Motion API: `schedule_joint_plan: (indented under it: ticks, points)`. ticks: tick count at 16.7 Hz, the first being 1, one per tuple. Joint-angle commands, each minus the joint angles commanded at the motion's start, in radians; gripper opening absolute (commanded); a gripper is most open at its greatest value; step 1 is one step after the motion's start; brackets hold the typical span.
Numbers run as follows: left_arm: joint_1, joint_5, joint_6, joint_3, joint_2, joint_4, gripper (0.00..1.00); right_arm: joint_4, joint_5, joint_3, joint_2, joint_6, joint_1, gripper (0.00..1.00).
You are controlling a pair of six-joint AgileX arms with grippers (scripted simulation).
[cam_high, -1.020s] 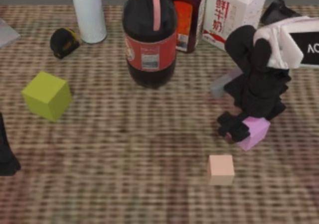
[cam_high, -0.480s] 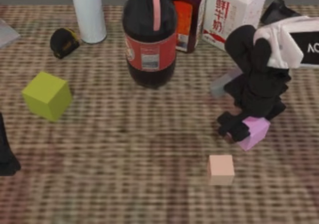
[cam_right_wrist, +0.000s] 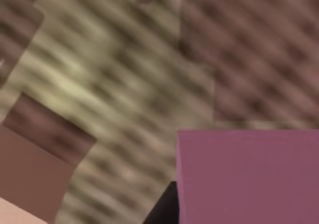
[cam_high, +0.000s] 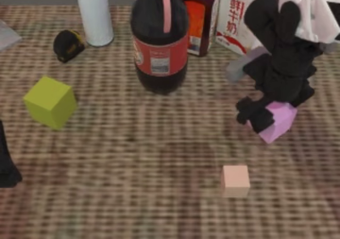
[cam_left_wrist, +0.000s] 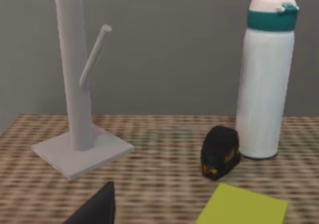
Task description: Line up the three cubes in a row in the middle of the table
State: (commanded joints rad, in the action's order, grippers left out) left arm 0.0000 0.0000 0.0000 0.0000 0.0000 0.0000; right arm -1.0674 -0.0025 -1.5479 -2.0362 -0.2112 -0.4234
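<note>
My right gripper (cam_high: 264, 119) is clamped on the pink cube (cam_high: 279, 121) at 3 o'clock on the table (cam_high: 159, 159), w/ the row spot toward 9 o'clock from it, peach cube (cam_high: 235, 179) nearer, yellow-green cube (cam_high: 50, 101) far off by the parked left arm.

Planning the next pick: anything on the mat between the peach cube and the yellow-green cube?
Top view shows only bare woven table between the peach cube and the yellow-green cube. The cola bottle stands farther back, off that line.
</note>
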Motion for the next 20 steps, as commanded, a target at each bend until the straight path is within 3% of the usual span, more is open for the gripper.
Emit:
schedule_joint_plan:
  ticks: [6, 9, 20]
  points:
    - [0.000, 0.000, 0.000, 0.000, 0.000, 0.000, 1.00, -0.008, 0.000, -0.008, 0.001, 0.015, -0.002, 0.00]
    - [0.000, 0.000, 0.000, 0.000, 0.000, 0.000, 1.00, -0.022, 0.002, -0.027, -0.008, 0.113, -0.045, 0.00]
    - [0.000, 0.000, 0.000, 0.000, 0.000, 0.000, 1.00, -0.097, 0.014, -0.077, -0.014, 0.904, -0.330, 0.00]
